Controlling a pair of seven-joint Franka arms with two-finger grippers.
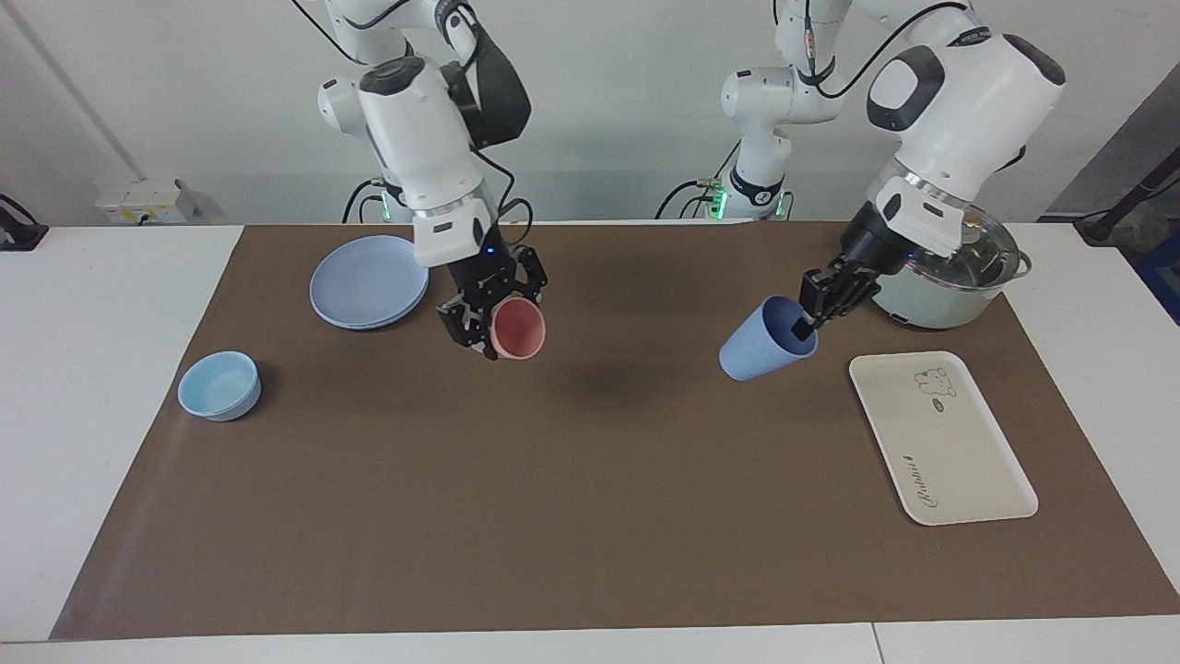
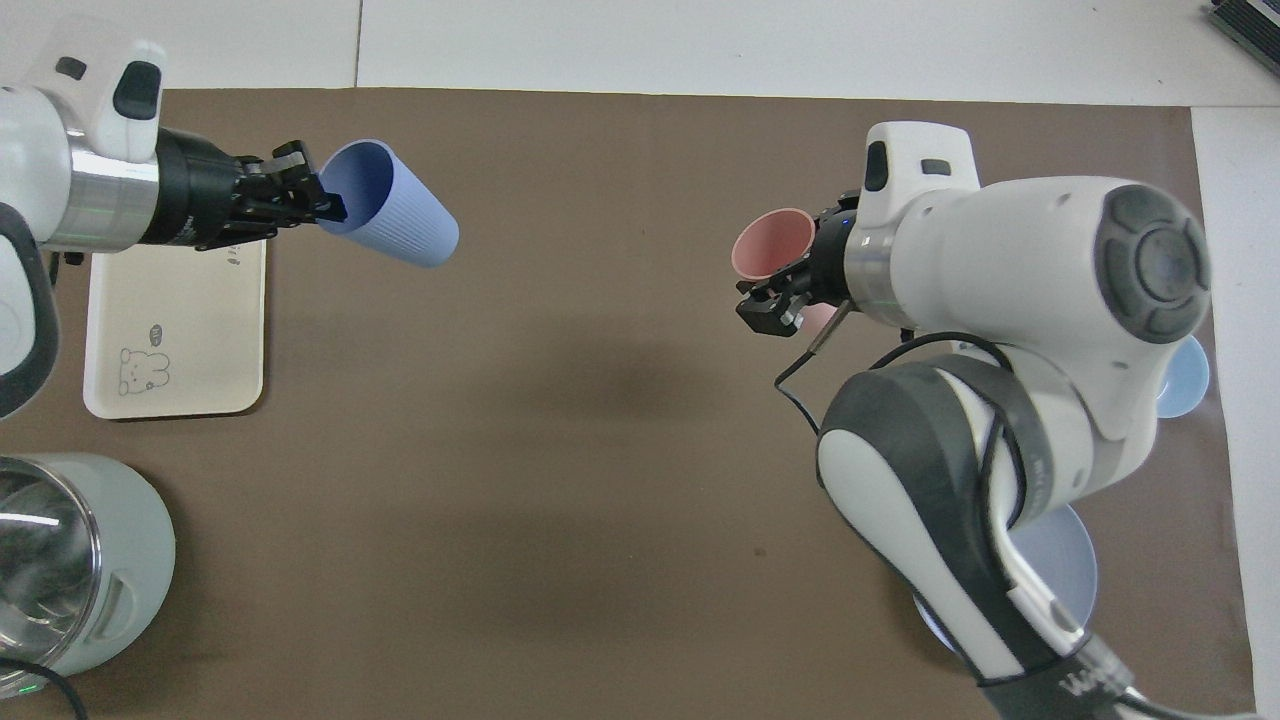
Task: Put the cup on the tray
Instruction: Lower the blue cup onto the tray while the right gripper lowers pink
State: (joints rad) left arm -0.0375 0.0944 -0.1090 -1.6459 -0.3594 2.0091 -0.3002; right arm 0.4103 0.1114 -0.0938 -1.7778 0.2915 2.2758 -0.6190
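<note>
The blue cup (image 1: pixel 763 343) (image 2: pixel 398 217) hangs tilted in the air over the brown mat, just short of the tray's edge that faces the table's middle. My left gripper (image 1: pixel 805 324) (image 2: pixel 322 204) is shut on its rim, one finger inside the mouth. The cream tray (image 1: pixel 959 461) (image 2: pixel 190 320) with the bear drawing lies flat at the left arm's end of the table, with nothing on it. My right gripper (image 1: pixel 481 330) (image 2: pixel 790 290) is wide open around the body of a pink cup (image 1: pixel 518 329) (image 2: pixel 768 247), raised over the mat beside the blue plate.
A pale green pot with a glass lid (image 1: pixel 940 263) (image 2: pixel 80 560) stands nearer to the robots than the tray. A round blue plate (image 1: pixel 369 281) (image 2: pixel 1060 570) and a light-blue bowl (image 1: pixel 219 385) (image 2: pixel 1192 385) sit at the right arm's end.
</note>
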